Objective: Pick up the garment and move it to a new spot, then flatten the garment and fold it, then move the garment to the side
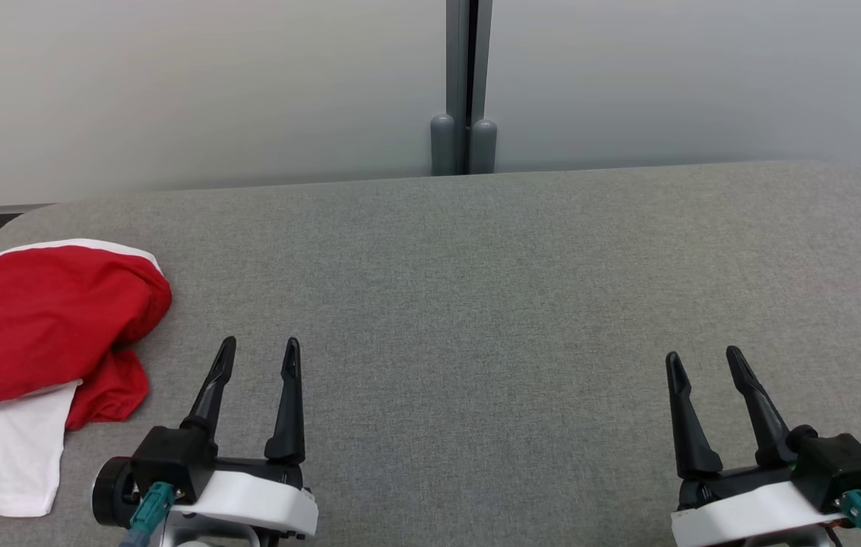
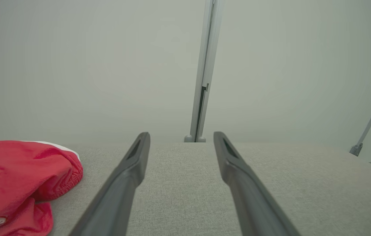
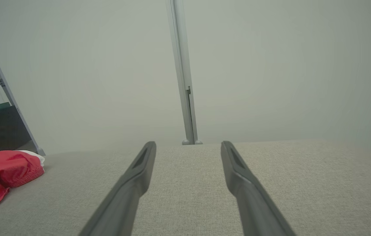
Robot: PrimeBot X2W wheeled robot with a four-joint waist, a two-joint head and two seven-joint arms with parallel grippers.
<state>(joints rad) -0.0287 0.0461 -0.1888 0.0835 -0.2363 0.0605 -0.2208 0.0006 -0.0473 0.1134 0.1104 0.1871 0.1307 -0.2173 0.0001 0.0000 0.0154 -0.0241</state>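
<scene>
Left claw (image 1: 259, 343) spread, garment (image 1: 42, 327) crumpled, red-and-white

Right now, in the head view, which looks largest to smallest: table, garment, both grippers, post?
1. table
2. garment
3. left gripper and right gripper: alike, and enlarged by nearness to the camera
4. post

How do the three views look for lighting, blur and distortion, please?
Head view: soft even light, no glare, sharp; the garment is cropped at the left edge. Left wrist view: hazy, the near fingers soft. Right wrist view: similarly washed out, with the post leaning from wide-angle distortion.
</scene>
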